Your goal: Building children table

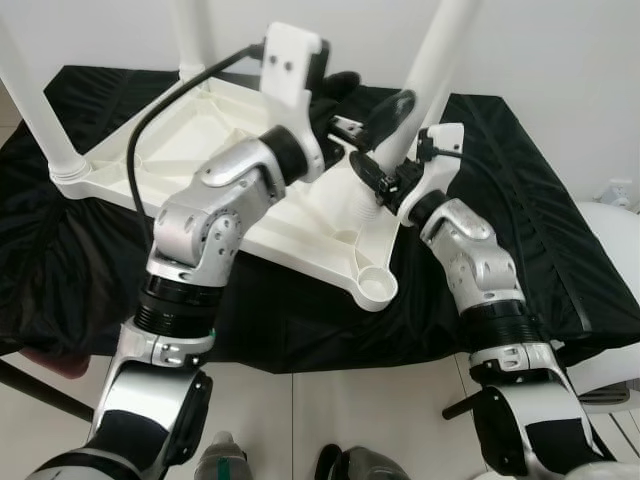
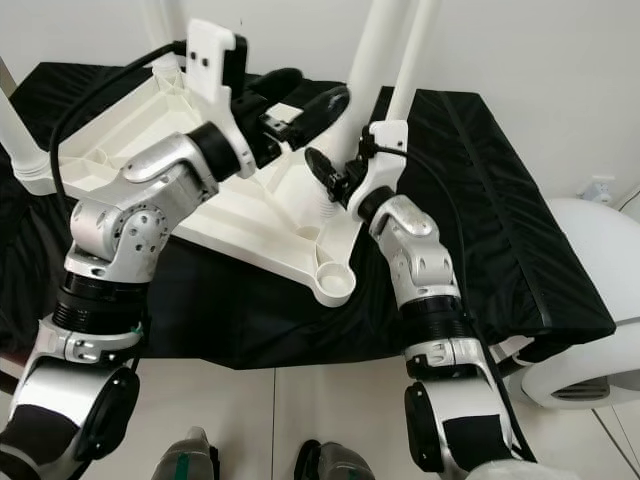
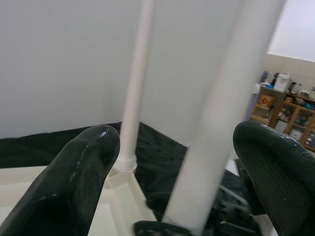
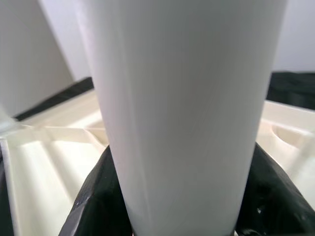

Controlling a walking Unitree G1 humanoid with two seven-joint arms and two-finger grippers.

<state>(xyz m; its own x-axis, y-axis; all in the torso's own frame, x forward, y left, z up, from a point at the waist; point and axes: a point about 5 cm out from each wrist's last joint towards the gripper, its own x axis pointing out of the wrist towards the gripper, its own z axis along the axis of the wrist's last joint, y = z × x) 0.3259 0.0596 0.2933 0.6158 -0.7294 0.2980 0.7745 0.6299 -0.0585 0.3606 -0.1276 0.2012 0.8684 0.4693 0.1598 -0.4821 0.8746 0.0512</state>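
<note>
A white table top [image 1: 200,130] lies upside down on a black cloth [image 1: 540,220]. White legs stand upright at its left corner [image 1: 35,100] and back corner [image 1: 190,30], and another one [image 2: 415,50] rises behind my right wrist. My right gripper [image 1: 385,165] is shut on the lower part of a further leg [image 1: 432,60], whose ribbed end [image 1: 358,205] rests on the table's underside. My left gripper [image 1: 365,98] is open, and this leg [image 3: 221,98] stands beyond its fingertips [image 3: 83,167]. The near corner socket [image 1: 376,287] is empty.
The cloth-covered surface ends just in front of me, with pale floor tiles [image 1: 330,410] below. A rounded white object [image 1: 610,230] stands at the right edge. A black cable [image 1: 160,110] loops over the table top from my left wrist.
</note>
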